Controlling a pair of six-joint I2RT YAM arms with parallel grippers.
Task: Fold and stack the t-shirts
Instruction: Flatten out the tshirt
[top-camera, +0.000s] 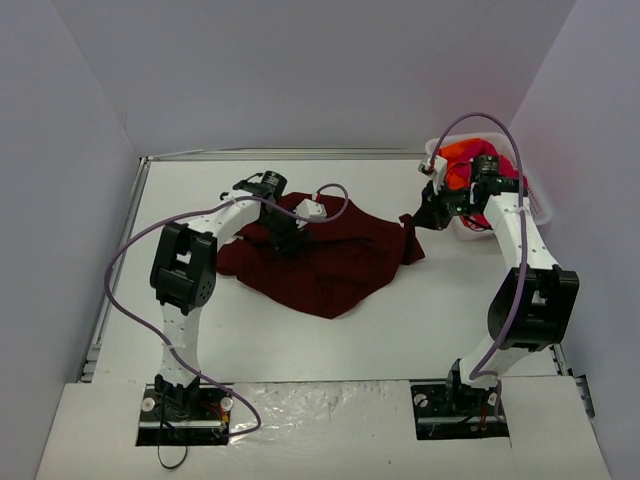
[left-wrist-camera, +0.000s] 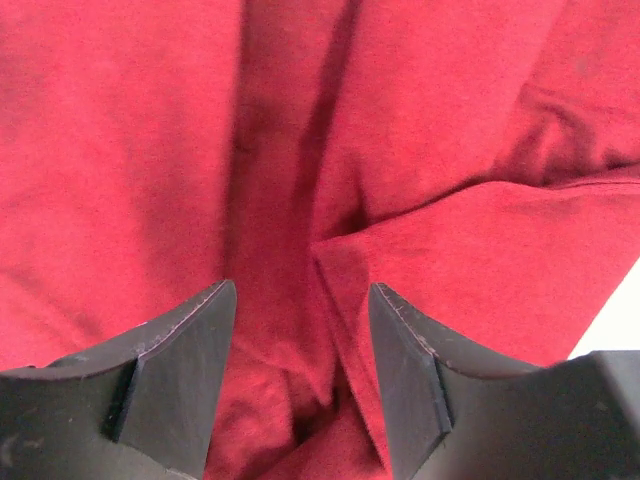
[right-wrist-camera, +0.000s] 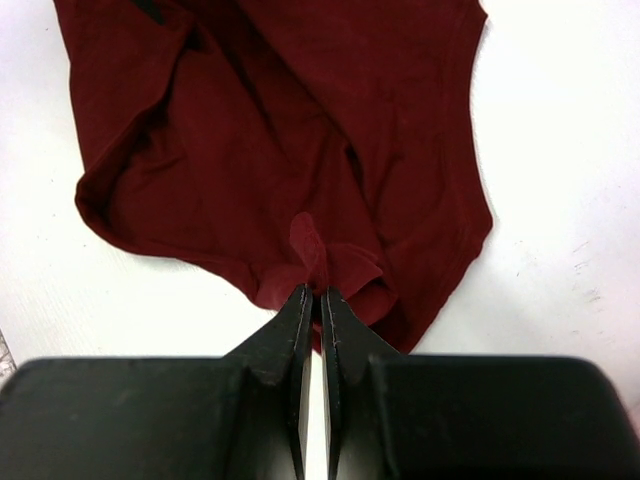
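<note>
- The right gripper (right-wrist-camera: 313, 292) has its jaws pressed together on a small pinch of the maroon t-shirt (top-camera: 330, 262), at the rumpled corner nearest the white basket (top-camera: 541, 207).
- The left gripper (left-wrist-camera: 300, 300) is part open and sits low over the same shirt's far left part. A raised crease of cloth lies between its jaws, but nothing is gripped.
- The shirt lies crumpled in the middle of the table (top-camera: 400, 335), not yet flat. The pink and orange t-shirts (top-camera: 466, 160) are bundled in the basket at the far right.
- The step in hand looks like spreading the shirt out for folding.
- To do it well, the left jaws should close on the crease alone, not on a thick bunch.
- Both arms should then draw apart evenly and low, so that the thin right-hand pinch does not slip.
</note>
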